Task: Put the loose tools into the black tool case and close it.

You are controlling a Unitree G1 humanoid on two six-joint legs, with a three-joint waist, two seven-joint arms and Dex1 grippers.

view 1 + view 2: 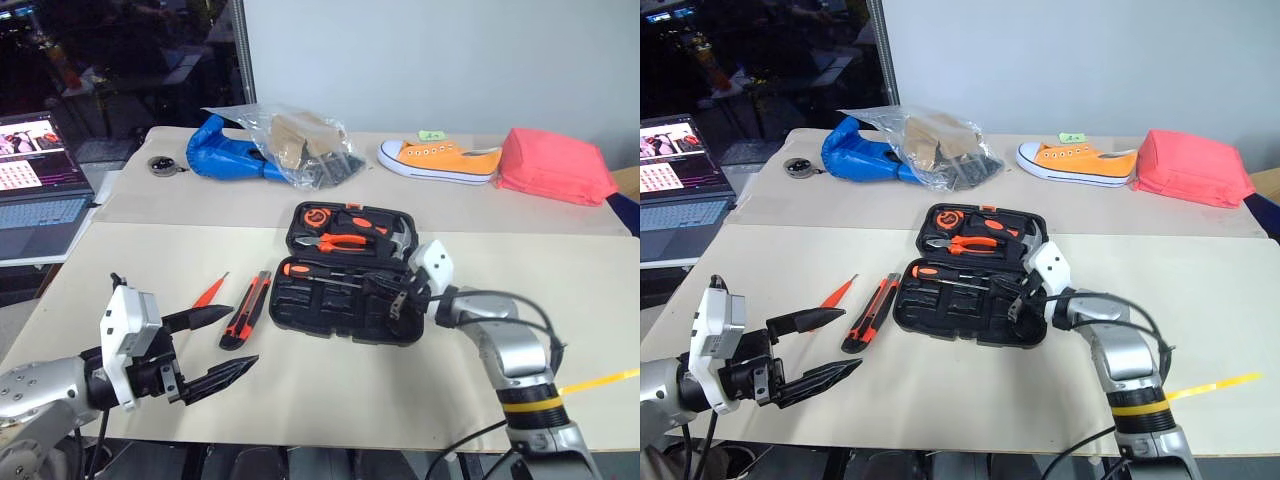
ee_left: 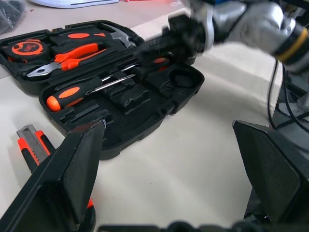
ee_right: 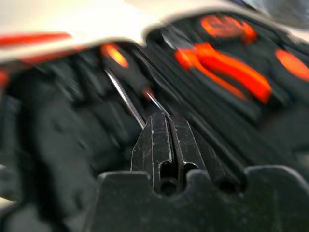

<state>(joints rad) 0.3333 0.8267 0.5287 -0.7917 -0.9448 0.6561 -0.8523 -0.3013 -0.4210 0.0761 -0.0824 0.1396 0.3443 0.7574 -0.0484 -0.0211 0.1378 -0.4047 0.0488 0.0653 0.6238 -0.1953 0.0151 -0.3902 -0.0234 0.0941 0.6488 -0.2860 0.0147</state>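
The black tool case [image 1: 330, 312] lies open in the middle of the table. Its far half holds pliers [image 1: 340, 241], a hammer and a tape measure. In the near half lie two black-and-orange screwdrivers [image 2: 72, 94], their steel shafts showing in the right wrist view. My right gripper [image 1: 398, 298] is shut and empty, low over the case's right end. To the left of the case, an orange-and-black utility knife [image 1: 247, 307] and a slim orange screwdriver [image 1: 211, 291] lie on the table. My left gripper [image 1: 244, 336] is open, hovering just in front of the knife.
At the back of the table lie a blue boxing glove, a clear plastic bag [image 1: 300, 142], an orange shoe [image 1: 442, 160] and a red pouch [image 1: 556, 166]. A laptop [image 1: 40, 186] stands off the table's left side. Bare tabletop lies in front of the case.
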